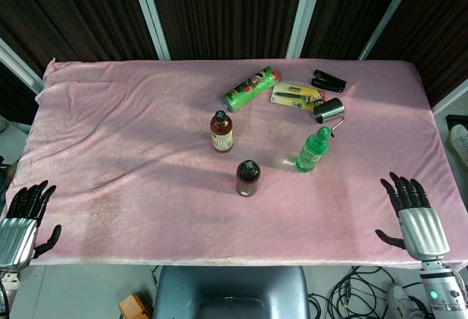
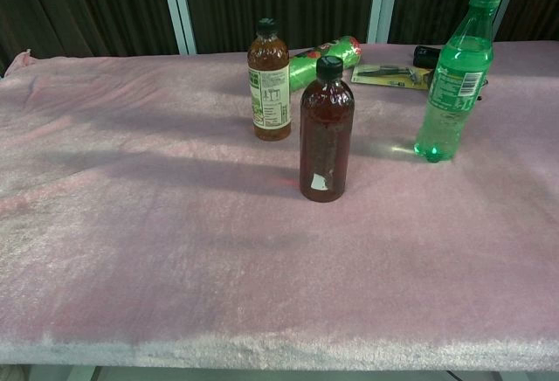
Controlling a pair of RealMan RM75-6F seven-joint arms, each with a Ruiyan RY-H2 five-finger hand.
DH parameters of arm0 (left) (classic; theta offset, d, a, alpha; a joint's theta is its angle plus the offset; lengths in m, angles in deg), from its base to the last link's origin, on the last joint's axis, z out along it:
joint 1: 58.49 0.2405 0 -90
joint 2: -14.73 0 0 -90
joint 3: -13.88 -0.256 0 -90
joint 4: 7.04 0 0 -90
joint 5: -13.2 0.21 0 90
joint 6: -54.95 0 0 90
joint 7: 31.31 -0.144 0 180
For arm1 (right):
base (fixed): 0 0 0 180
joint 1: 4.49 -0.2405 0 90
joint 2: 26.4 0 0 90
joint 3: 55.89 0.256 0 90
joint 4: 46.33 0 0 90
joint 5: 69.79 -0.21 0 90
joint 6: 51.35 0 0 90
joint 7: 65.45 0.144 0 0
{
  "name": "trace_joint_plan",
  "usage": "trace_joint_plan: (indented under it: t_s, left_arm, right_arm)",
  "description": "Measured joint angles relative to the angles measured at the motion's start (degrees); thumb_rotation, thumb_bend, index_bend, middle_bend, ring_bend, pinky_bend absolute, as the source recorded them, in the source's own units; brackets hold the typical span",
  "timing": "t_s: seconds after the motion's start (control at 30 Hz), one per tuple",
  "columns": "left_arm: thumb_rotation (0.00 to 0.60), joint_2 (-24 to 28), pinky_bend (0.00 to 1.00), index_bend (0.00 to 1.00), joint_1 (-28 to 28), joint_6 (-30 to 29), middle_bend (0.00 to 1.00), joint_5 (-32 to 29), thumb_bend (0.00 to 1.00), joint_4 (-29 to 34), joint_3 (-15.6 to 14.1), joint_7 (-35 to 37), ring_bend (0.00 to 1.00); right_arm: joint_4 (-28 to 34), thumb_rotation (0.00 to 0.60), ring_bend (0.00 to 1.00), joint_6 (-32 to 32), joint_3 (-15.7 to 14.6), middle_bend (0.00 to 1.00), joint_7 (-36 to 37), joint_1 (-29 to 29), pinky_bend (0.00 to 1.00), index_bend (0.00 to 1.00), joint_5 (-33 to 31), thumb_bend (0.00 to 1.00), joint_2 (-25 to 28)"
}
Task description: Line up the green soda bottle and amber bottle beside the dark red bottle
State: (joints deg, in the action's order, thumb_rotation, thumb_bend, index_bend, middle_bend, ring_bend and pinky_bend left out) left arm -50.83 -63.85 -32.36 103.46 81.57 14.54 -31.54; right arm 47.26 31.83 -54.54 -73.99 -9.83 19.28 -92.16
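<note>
Pink velvet cloth (image 1: 131,151) covers the whole desk, one sheet, wrinkled toward the left edge.

Two hands, both at the near edge and only seen in the head view: left hand (image 1: 20,222) at the near-left corner, right hand (image 1: 413,213) at the near-right corner. Both released, fingers spread, holding nothing, well apart from every bottle.

Three bottles, all upright, none touching:
- green bottle (image 1: 313,150) (image 2: 455,73), right of centre, tallest.
- red bottle (image 1: 248,178) (image 2: 327,132), centre, nearest the near edge, black cap.
- amber bottle (image 1: 221,131) (image 2: 269,80), behind and slightly left of the red one, white label, dark cap.

One green can (image 1: 251,88) (image 2: 325,55) lying on its side toward the far edge, behind the amber bottle.

One yellow card pack (image 1: 296,96) (image 2: 390,74) flat, right of the can.

One metal cup (image 1: 328,110) on its side, just beyond the green bottle.

One black stapler-like item (image 1: 328,80) near the far edge, right of the pack; too small to identify surely.
</note>
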Motion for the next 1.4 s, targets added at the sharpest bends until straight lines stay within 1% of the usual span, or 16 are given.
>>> trace_joint_plan:
  t_s: [0.23, 0.33, 0.43, 0.53, 0.7, 0.77, 0.87, 0.97, 1.07, 1.13, 1.23, 1.3, 1.37, 1.4]
  left_arm:
    - [0.600, -0.24, 0.00, 0.00, -0.18, 0.32, 0.00, 0.39, 0.39, -0.11, -0.15, 0.13, 0.00]
    - [0.600, -0.11, 0.00, 0.00, -0.25, 0.40, 0.00, 0.53, 0.39, -0.01, -0.22, 0.24, 0.00]
    - [0.600, -0.01, 0.00, 0.00, -0.33, 0.29, 0.00, 0.68, 0.39, -0.18, -0.15, 0.79, 0.00]
    - [0.600, 0.12, 0.00, 0.00, -0.38, 0.51, 0.00, 0.31, 0.39, -0.31, -0.05, 1.38, 0.00]
    - [0.600, 0.29, 0.00, 0.00, -0.09, 0.22, 0.00, -0.09, 0.39, -0.22, 0.04, 1.32, 0.00]
    - [0.600, 0.27, 0.00, 0.00, -0.07, 0.23, 0.00, -0.25, 0.39, -0.23, 0.12, 1.30, 0.00]
    - [0.600, 0.23, 0.00, 0.00, -0.13, 0.60, 0.00, -0.70, 0.39, -0.27, 0.23, 1.24, 0.00]
    - [0.600, 0.24, 0.00, 0.00, -0.21, 1.04, 0.00, -1.23, 0.39, -0.28, 0.34, 1.13, 0.00]
    - [0.600, 0.32, 0.00, 0.00, -0.12, 0.92, 0.00, -1.39, 0.39, -0.23, 0.43, 1.16, 0.00]
    - [0.600, 0.38, 0.00, 0.00, -0.01, 0.73, 0.00, -1.38, 0.39, -0.24, 0.43, 1.23, 0.00]
    - [0.600, 0.49, 0.00, 0.00, 0.14, 0.36, 0.00, -1.30, 0.39, -0.24, 0.47, 1.53, 0.00]
    - [0.600, 0.57, 0.00, 0.00, 0.21, 0.24, 0.00, -1.26, 0.39, -0.25, 0.49, 1.73, 0.00]
    - [0.600, 0.62, 0.00, 0.00, 0.22, 0.18, 0.00, -1.24, 0.39, -0.26, 0.54, 1.88, 0.00]
    - [0.600, 0.65, 0.00, 0.00, 0.21, 0.17, 0.00, -1.24, 0.39, -0.27, 0.58, 1.95, 0.00]
  right_arm:
    - [-0.38, 0.600, 0.00, -0.26, 0.47, 0.00, 0.49, -0.22, 0.00, 0.00, -0.78, 0.18, -0.14]
    - [-0.84, 0.600, 0.00, -0.16, 1.02, 0.00, 1.95, -0.62, 0.00, 0.00, -0.67, 0.18, -0.35]
    - [-2.11, 0.600, 0.00, -0.69, 2.20, 0.00, 5.33, -1.76, 0.00, 0.00, -0.89, 0.18, -0.96]
    - [-3.94, 0.600, 0.00, -2.62, 3.62, 0.00, 11.55, -3.89, 0.00, 0.00, -1.22, 0.18, -1.54]
    - [-8.53, 0.600, 0.00, -8.51, 6.33, 0.00, 27.84, -9.65, 0.00, 0.00, -1.46, 0.18, -2.66]
    - [-11.67, 0.600, 0.00, -12.17, 7.69, 0.00, 34.57, -13.39, 0.00, 0.00, -1.63, 0.18, -3.61]
    - [-15.54, 0.600, 0.00, -18.38, 9.47, 0.00, 42.20, -19.02, 0.00, 0.00, -2.18, 0.18, -5.17]
    - [-18.54, 0.600, 0.00, -23.99, 10.95, 0.00, 48.02, -24.02, 0.00, 0.00, -3.23, 0.18, -6.79]
    - [-20.83, 0.600, 0.00, -28.51, 11.47, 0.00, 52.49, -27.27, 0.00, 0.00, -4.04, 0.18, -8.06]
    - [-22.26, 0.600, 0.00, -30.49, 11.26, 0.00, 54.43, -28.50, 0.00, 0.00, -4.20, 0.18, -8.77]
    - [-24.63, 0.600, 0.00, -31.88, 10.67, 0.00, 56.31, -29.44, 0.00, 0.00, -4.47, 0.18, -10.24]
    - [-26.14, 0.600, 0.00, -32.32, 10.48, 0.00, 57.77, -29.98, 0.03, 0.00, -4.79, 0.18, -11.40]
    - [-27.12, 0.600, 0.00, -32.61, 10.45, 0.01, 59.46, -30.52, 0.08, 0.06, -5.08, 0.18, -12.52]
    - [-27.64, 0.600, 0.00, -32.69, 10.45, 0.05, 60.08, -30.78, 0.12, 0.14, -5.19, 0.18, -13.06]
